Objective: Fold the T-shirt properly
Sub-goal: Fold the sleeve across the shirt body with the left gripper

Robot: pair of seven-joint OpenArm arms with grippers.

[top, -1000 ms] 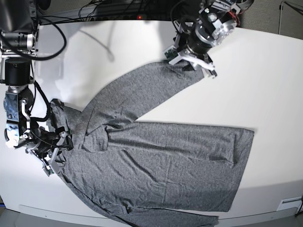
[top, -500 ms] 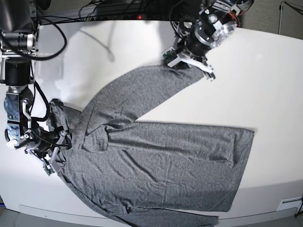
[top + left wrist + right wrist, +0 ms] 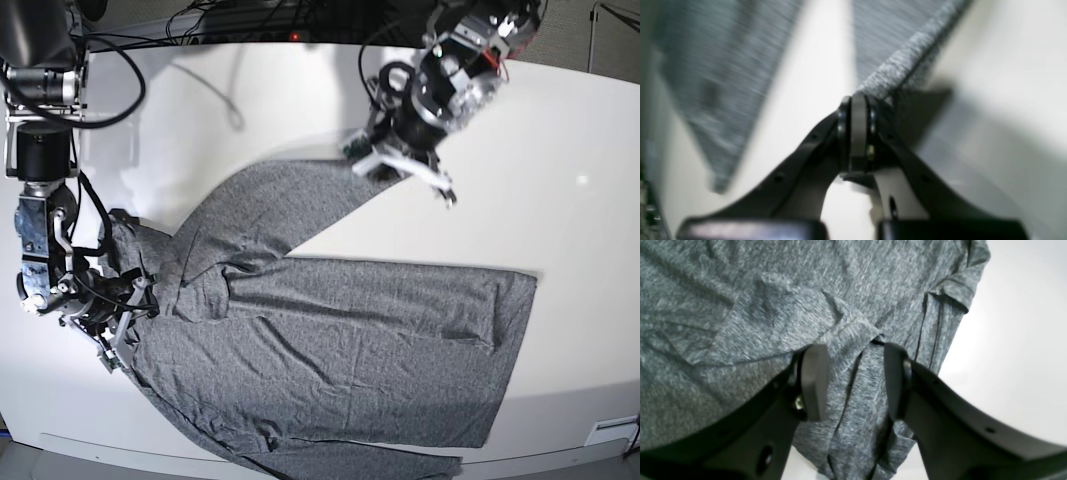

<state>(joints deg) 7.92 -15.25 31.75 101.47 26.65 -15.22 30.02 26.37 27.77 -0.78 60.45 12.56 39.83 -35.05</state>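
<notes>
Fabric of the grey T-shirt (image 3: pixel 330 340) lies spread over the white table (image 3: pixel 560 170). At its near shoulder the right gripper (image 3: pixel 850 380) hovers, jaws apart. Farther off, the left gripper (image 3: pixel 857 110) pinches the sleeve end.

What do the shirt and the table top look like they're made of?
The T-shirt: soft knit, probably a jersey blend; mottled heather grey, matte, creasing and draping loosely where the left tool pinches its sleeve edge. The table: smooth white, probably laminate or painted board; it shows faint sheen and soft shadows.
</notes>
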